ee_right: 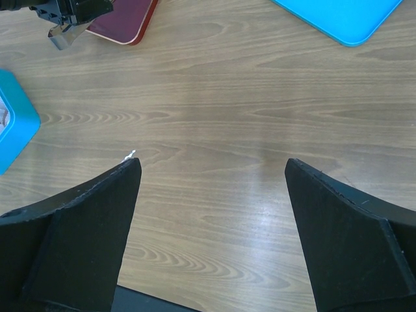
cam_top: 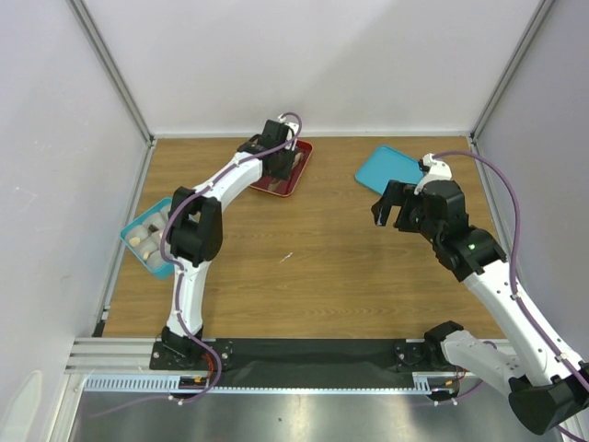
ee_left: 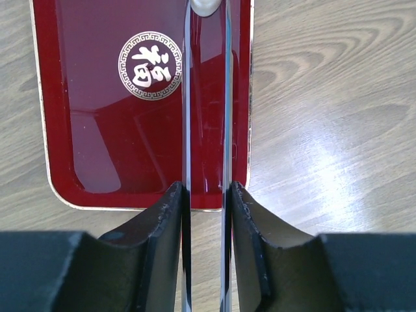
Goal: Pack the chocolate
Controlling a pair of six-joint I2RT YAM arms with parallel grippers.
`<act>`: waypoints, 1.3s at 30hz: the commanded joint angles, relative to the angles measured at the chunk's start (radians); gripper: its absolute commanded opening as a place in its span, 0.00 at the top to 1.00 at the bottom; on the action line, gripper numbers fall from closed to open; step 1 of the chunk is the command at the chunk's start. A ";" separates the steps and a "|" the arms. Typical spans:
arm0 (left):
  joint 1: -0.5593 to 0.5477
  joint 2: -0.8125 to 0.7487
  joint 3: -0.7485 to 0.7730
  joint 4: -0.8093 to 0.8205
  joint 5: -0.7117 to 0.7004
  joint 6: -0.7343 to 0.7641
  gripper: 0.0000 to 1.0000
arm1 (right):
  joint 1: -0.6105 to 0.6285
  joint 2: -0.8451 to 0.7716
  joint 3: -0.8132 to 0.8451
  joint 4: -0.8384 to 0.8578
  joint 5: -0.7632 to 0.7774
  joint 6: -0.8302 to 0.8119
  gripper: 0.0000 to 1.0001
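Left wrist: my left gripper (ee_left: 207, 195) has jaws clamped on tongs (ee_left: 227, 97) flanking a pale chocolate (ee_left: 207, 6); right gripper (ee_right: 213, 175), jaws wide apart.

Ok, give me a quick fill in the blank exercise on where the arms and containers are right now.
1. The left gripper, jaws clamped on metal tongs, reaches over the ___ tray.
2. The right gripper hangs above the table with its jaws ___.
3. The teal box holding chocolate sits beside the ___ arm.
Missing words: red; open; left.
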 commanded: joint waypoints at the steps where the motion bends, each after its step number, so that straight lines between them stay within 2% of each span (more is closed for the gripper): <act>1: 0.003 -0.038 0.021 0.003 -0.020 0.000 0.67 | -0.004 -0.001 -0.004 0.036 -0.015 -0.004 0.01; 6: 0.003 -0.135 -0.008 -0.057 -0.083 -0.043 0.71 | -0.003 -0.017 -0.004 0.048 -0.036 0.008 0.01; 12: 0.004 -0.331 -0.129 -0.138 -0.111 -0.136 0.71 | -0.004 -0.034 -0.002 0.059 -0.064 0.011 0.01; 18: 0.023 -0.569 -0.320 -0.259 -0.158 -0.294 0.71 | -0.001 -0.059 -0.011 0.071 -0.105 0.023 0.01; 21: 0.056 -0.725 -0.480 -0.292 -0.155 -0.380 0.71 | -0.003 -0.080 -0.025 0.079 -0.136 0.034 0.01; 28: 0.113 -1.004 -0.618 -0.419 -0.203 -0.442 0.71 | 0.003 -0.113 -0.068 0.103 -0.213 0.052 0.00; 35: 0.164 -1.172 -0.719 -0.500 -0.218 -0.486 0.71 | 0.087 -0.111 -0.062 0.110 -0.159 0.023 0.00; 39: 0.210 -1.207 -0.750 -0.540 -0.203 -0.502 0.71 | 0.130 -0.085 -0.040 0.103 -0.144 0.008 0.00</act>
